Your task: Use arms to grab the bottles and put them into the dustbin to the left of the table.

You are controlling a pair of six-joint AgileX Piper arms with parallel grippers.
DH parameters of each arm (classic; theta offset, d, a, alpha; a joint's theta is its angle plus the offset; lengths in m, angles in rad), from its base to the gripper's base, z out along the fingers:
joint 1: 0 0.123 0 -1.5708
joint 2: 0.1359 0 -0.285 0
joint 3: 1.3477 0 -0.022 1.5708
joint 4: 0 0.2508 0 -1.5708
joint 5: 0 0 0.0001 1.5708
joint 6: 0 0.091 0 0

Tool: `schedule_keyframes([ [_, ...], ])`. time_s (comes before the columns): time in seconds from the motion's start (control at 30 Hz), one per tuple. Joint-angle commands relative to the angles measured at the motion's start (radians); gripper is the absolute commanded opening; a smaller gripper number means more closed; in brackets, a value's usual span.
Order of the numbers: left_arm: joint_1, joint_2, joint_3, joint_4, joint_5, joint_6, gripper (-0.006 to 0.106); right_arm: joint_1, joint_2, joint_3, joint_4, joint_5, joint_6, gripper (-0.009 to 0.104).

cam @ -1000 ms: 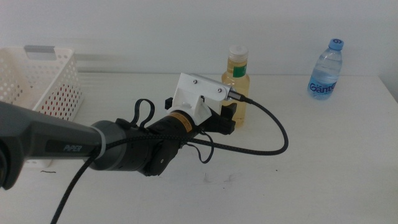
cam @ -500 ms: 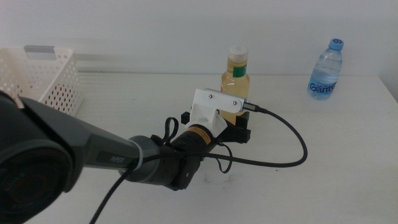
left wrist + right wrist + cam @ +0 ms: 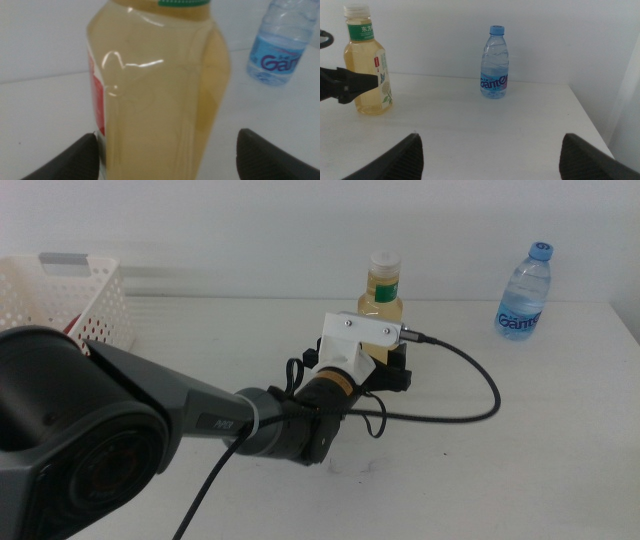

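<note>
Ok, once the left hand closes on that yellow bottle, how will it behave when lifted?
The yellow bottle looks nearly full, so probably heavy for its size. Its smooth, glossy walls may slip or flex slightly under squeeze. The left hand straddles its lower body, jaws open, so the tall top could tip if gripped loosely.

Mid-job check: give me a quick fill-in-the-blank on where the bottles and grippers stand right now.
1. The left gripper has its open jaws on either side of the bottle of ____ liquid.
2. The water bottle has a ____ cap.
3. The white basket sits on the table at the middle view's ____ edge.
4. The right gripper, waiting, is ____.

Missing words: yellow; blue; left; open
</note>
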Motion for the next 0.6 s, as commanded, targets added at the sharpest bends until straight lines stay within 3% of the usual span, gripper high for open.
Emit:
schedule_keyframes([
  [0.0,0.012,0.017,-0.039,0.005,0.030,0.000,0.094,-0.006,-0.005,0.003,-0.002,-0.010,-0.005,0.090],
  [0.3,0.053,0.066,-0.130,0.086,0.060,0.000,0.094,-0.006,-0.005,0.003,-0.002,-0.010,-0.005,0.090],
  [0.57,0.073,0.114,-0.195,0.102,0.042,0.009,0.094,-0.006,-0.005,0.003,-0.002,-0.010,-0.005,0.090],
])
